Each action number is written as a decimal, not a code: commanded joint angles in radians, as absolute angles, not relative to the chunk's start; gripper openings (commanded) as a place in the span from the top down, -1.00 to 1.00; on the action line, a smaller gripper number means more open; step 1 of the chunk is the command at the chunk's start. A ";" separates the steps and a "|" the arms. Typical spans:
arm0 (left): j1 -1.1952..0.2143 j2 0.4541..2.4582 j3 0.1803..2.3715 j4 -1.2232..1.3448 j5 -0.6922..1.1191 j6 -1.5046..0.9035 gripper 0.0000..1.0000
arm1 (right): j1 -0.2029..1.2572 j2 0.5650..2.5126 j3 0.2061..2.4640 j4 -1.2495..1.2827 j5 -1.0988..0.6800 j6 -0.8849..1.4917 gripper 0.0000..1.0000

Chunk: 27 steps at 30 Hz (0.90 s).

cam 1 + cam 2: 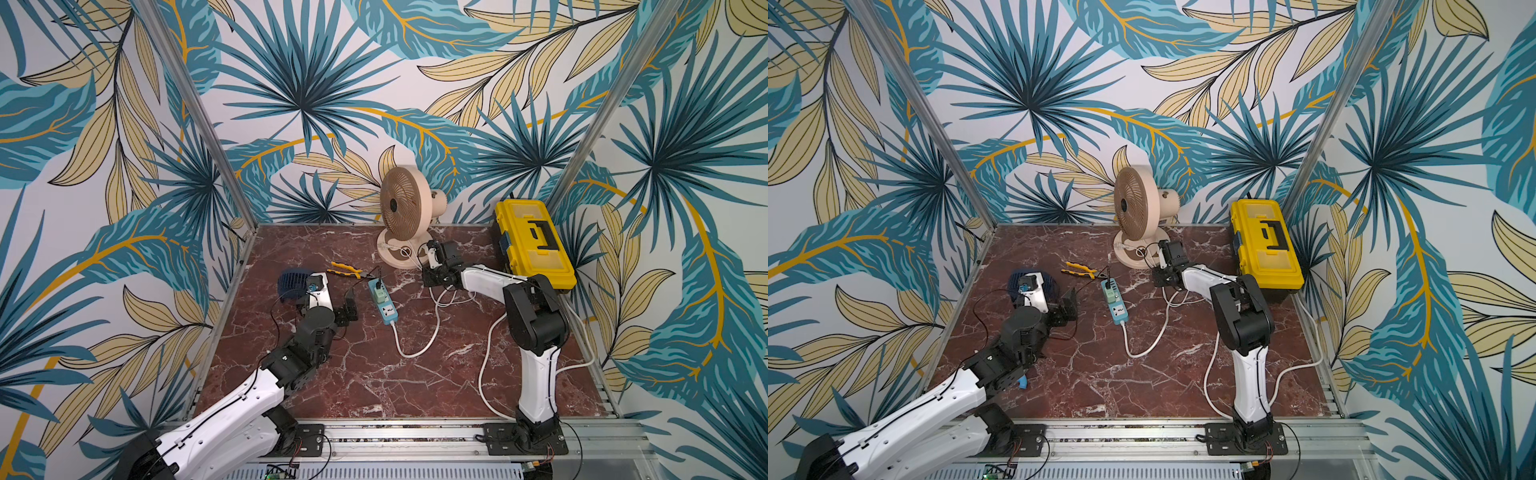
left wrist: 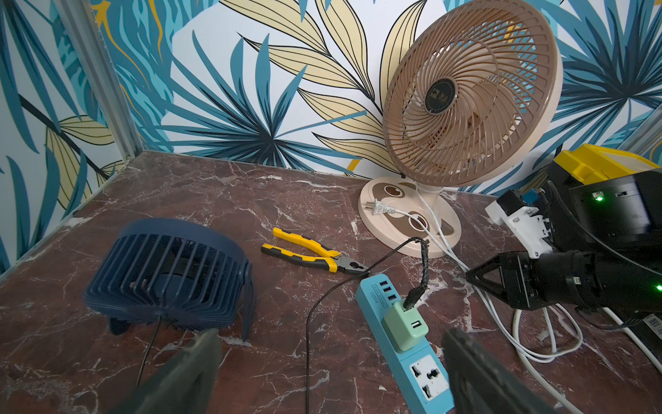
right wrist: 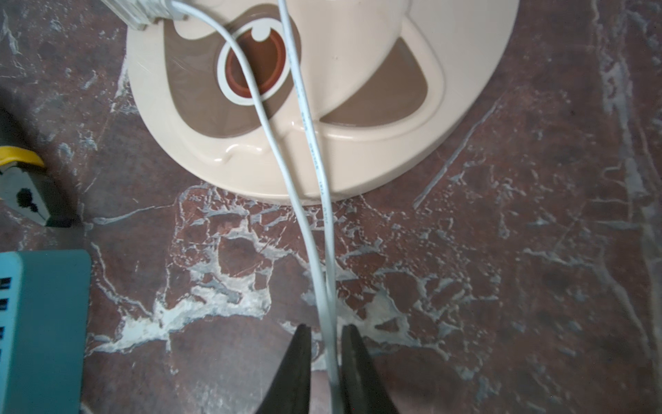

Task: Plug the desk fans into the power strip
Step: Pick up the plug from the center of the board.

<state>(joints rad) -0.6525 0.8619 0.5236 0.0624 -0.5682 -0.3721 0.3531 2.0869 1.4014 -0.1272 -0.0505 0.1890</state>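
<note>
Power strip (image 1: 382,301) (image 1: 1114,302) lies flat nr the ctr of the frame in both top views, on the red marble bench (image 1: 374,374). Its port end points up-frame & its own white lead (image 1: 415,349) curls off the lower end. A green adapter (image 2: 404,324) sits in the socket nearer the ports w/ a black cable (image 2: 308,322) in it; the 2nd socket face shows bare in the left wrist view. Desk fan (image 1: 401,203) (image 2: 469,93) stands upright at upper ctr by the back wall, above the strip in frame & apart from it. Its plug (image 2: 379,208) lies on the fan's own round base, not in the strip. Right claw (image 3: 326,333) (image 2: 473,277) sits right of the strip, just down-right of the fan base, pinched almost closed on the white fan cord (image 3: 304,222); 2 strands run btwn its fingers in the right wrist view. Left claw (image 2: 331,340) (image 1: 350,307) gapes fully wide w/ nothing in it, just left of the strip in the top views & beside a small navy fan (image 2: 168,279). Pliers (image 2: 311,252) lie up-left of the strip. Yellow toolbox (image 1: 534,247) sits at the bench's right edge.
</note>
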 commanded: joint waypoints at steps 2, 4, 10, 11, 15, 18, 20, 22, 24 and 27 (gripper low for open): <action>-0.647 0.847 0.533 0.058 -0.575 -0.364 -1.00 | 0.351 2.065 1.390 -0.146 -0.048 0.184 0.83; -0.647 0.848 0.532 0.057 -0.575 -0.363 -1.00 | 0.350 2.061 1.388 -0.146 -0.045 0.184 0.88; -0.647 0.845 0.531 0.059 -0.571 -0.364 -1.00 | 0.353 2.012 1.368 -0.142 -0.035 0.187 0.98; -0.647 0.843 0.531 0.058 -0.571 -0.364 -1.00 | 0.353 1.998 1.362 -0.140 -0.035 0.185 0.99; -0.647 0.843 0.530 0.060 -0.570 -0.365 -1.00 | 0.352 1.929 1.327 -0.140 -0.041 0.178 0.99; -0.648 0.845 0.528 0.064 -0.566 -0.365 -1.00 | 0.353 1.882 1.306 -0.157 -0.054 0.168 0.99; -0.647 0.844 0.528 0.064 -0.565 -0.365 -1.00 | 0.353 1.857 1.290 -0.165 -0.051 0.165 0.99; -0.647 0.847 0.528 0.066 -0.564 -0.365 -1.00 | 0.352 1.839 1.278 -0.173 -0.050 0.160 0.99; -0.647 0.848 0.528 0.067 -0.562 -0.362 -1.00 | 0.353 1.817 1.262 -0.185 -0.057 0.158 1.00; -0.646 0.851 0.526 0.073 -0.550 -0.354 -1.00 | 0.352 1.769 1.237 -0.201 -0.077 0.160 1.00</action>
